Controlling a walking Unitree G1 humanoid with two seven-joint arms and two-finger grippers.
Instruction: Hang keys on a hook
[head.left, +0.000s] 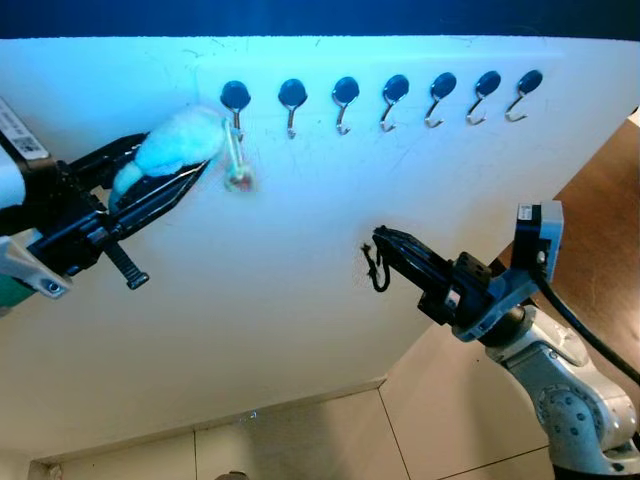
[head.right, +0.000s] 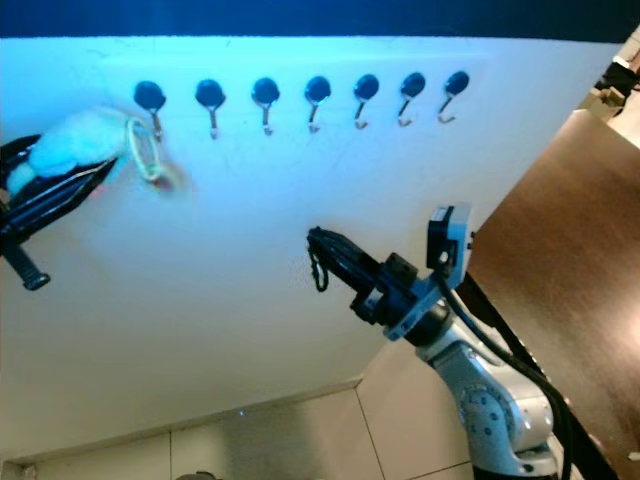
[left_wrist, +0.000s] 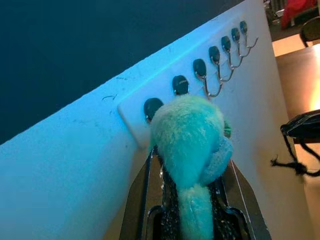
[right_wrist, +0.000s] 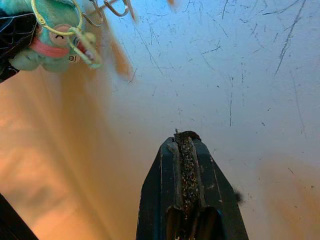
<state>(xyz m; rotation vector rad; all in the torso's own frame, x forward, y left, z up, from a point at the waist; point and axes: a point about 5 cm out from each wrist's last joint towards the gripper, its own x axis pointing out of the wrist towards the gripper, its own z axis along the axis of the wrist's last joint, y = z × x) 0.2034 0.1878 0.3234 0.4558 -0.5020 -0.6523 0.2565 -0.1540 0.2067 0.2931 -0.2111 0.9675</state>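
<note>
At upper left, your left gripper (head.left: 185, 175) pinches the fluffy keychain (head.left: 178, 143), its ring (head.left: 235, 152) at the leftmost hook (head.left: 236, 110). Your right gripper (head.left: 385, 245), lower centre, is pressed together.

Your left tool (head.left: 190, 170) is raised high toward the wall, its two black fingers held apart around the fluffy keychain. Your right tool (head.left: 385, 245) reaches forward lower down, fingers pressed together.

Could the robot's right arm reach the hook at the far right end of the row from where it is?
Probably yes: the right gripper sits by bare wall below and to the left of the rightmost hook, with nothing between them.
</note>
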